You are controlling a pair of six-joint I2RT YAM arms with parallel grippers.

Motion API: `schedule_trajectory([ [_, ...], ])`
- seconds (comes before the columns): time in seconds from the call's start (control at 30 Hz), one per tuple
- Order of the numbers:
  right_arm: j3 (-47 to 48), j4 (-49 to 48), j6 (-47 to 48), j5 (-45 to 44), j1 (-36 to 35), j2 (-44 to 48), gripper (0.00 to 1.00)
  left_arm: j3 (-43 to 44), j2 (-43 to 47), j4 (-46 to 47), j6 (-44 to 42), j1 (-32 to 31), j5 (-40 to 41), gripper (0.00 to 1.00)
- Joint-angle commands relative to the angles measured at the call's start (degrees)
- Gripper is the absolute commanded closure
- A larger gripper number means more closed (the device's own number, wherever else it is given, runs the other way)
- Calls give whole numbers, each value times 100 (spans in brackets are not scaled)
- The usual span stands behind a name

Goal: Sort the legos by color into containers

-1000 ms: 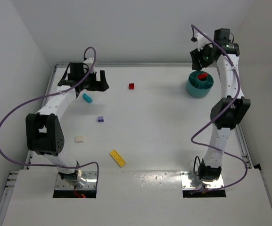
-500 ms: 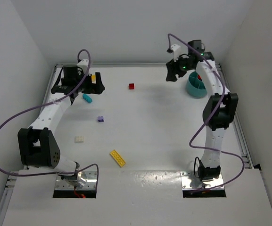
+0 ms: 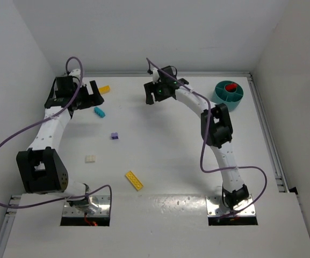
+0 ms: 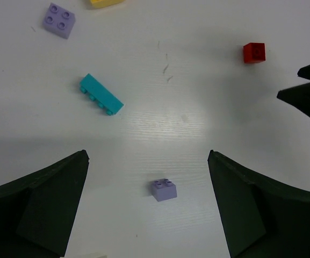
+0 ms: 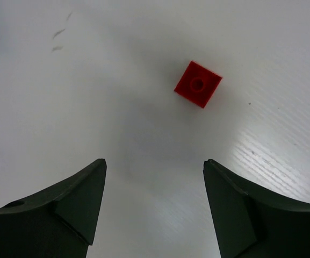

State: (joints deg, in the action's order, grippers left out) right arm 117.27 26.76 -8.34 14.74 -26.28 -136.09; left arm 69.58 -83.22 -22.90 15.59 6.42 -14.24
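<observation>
Right wrist view: the right gripper (image 5: pixel 155 164) hangs over the white table (image 3: pixel 171 150) with its fingers spread and nothing between them. A small red cube (image 5: pixel 198 84) lies on the bare surface just ahead, set a little toward the right-hand finger and turned cornerwise to both. From above, the right arm reaches far across to the middle of the back of the table, and the cube is hidden beneath its wrist.

The teal dish (image 3: pixel 219 100) sits at the far right corner, well apart from the gripper, with one red piece (image 3: pixel 230 86) already in a compartment. At the far left, the left gripper (image 4: pixel 148 156) is also spread wide and empty above a cyan brick (image 3: pixel 99 112). A yellow brick (image 3: pixel 105 89) lies beside it, while a purple cube (image 3: pixel 114 136), a cream brick (image 3: pixel 91 159) and a long yellow plate (image 3: pixel 134 180) are scattered nearer the bases.

The step in hand looks like picking up the red cube. To do it well, the right gripper should move forward until the cube is centred between the fingers. It should also turn the wrist so the pads meet flat faces rather than corners, and come right down before closing, because so small a piece could spin or squirt out of a skewed pinch.
</observation>
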Motion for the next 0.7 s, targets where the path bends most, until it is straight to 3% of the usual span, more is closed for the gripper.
schedule_trajectory([
  [0.0, 515, -629, -1318, -1855, -192, -249, 29, 187, 368, -180, 66, 44, 369, 0],
  [0.1, 586, -733, -1521, -2534, -394, -357, 29, 126, 491, -294, 14, 96, 431, 0],
  [0.3, 709, -786, -1574, -3012, -509, -734, 27, 20, 684, -294, -39, 202, 431, 0],
  [0.47, 761, -848, -1636, -2960, -509, -936, 27, -85, 737, -294, -39, 202, 431, 0],
  [0.67, 1043, -954, -1636, -2837, -509, -1314, 34, -137, 790, -294, -39, 255, 431, 0],
])
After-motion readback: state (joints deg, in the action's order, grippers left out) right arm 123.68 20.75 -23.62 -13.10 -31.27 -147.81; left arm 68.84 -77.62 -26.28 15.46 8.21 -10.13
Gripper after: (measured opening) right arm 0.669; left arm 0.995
